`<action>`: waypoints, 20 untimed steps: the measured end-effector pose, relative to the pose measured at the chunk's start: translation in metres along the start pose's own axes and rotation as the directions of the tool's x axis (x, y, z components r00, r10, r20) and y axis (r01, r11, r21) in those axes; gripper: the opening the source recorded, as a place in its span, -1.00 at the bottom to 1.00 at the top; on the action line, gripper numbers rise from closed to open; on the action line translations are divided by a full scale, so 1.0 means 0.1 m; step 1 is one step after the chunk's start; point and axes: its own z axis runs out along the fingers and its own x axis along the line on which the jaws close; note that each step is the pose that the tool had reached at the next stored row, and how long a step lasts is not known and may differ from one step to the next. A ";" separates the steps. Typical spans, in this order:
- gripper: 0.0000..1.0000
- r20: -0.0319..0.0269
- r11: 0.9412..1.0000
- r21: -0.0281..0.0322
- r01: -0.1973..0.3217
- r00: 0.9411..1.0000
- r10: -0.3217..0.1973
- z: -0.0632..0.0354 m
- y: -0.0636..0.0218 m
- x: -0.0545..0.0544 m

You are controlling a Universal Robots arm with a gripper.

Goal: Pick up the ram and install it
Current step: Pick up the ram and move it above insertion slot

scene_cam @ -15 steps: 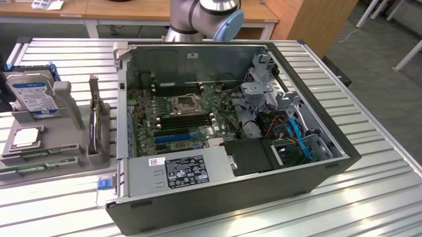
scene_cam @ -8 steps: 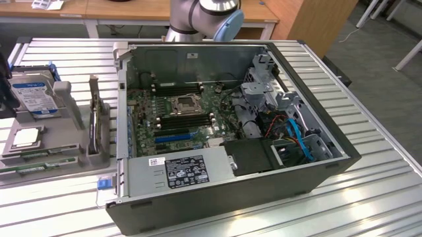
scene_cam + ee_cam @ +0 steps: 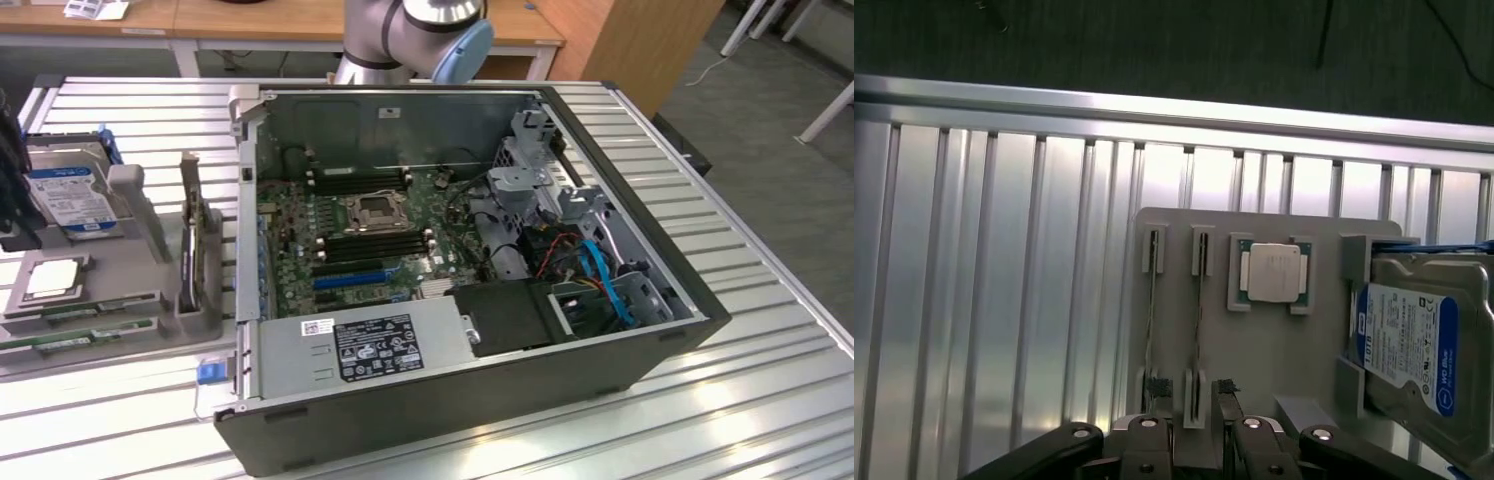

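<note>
Two sticks are standing edge-on in the grey holder (image 3: pixel 1274 350) — the gripper (image 3: pixel 1191 400), jaws spread and empty, is hovering over the ram (image 3: pixel 1197 320) nearer the processor chip (image 3: pixel 1272 272). Risk: closing off-centre, catching the slot bracket, tilting it.

A lab: open computer case (image 3: pixel 441 425) on slatted aluminium bench (image 3: pixel 754 400), desks (image 3: pixel 267 20) behind.

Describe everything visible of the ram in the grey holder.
The ram is two sticks, the second stick lying parallel to the first and apart from it. Both stand on edge in slotted posts of a grey holder tray on the slatted table, at the exterior view's left of the open computer case. Each is a long, thin green board with small dark chips. Nothing but the slots seems to touch them.
</note>
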 end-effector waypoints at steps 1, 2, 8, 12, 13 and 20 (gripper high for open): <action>-0.41 0.000 1.000 0.000 0.000 1.000 0.000 0.018 0.000 0.00; -0.41 0.000 1.000 0.000 0.000 1.000 0.000 0.036 0.001 0.00; -0.41 0.000 1.000 0.000 0.000 1.000 0.000 0.146 0.003 0.00; -0.41 0.000 1.000 0.000 0.000 1.000 0.000 0.219 0.005 0.00; -0.41 0.000 1.000 0.000 0.000 1.000 0.000 0.236 0.005 0.00; -0.41 0.000 1.000 0.000 0.000 1.000 0.000 0.364 0.007 -0.01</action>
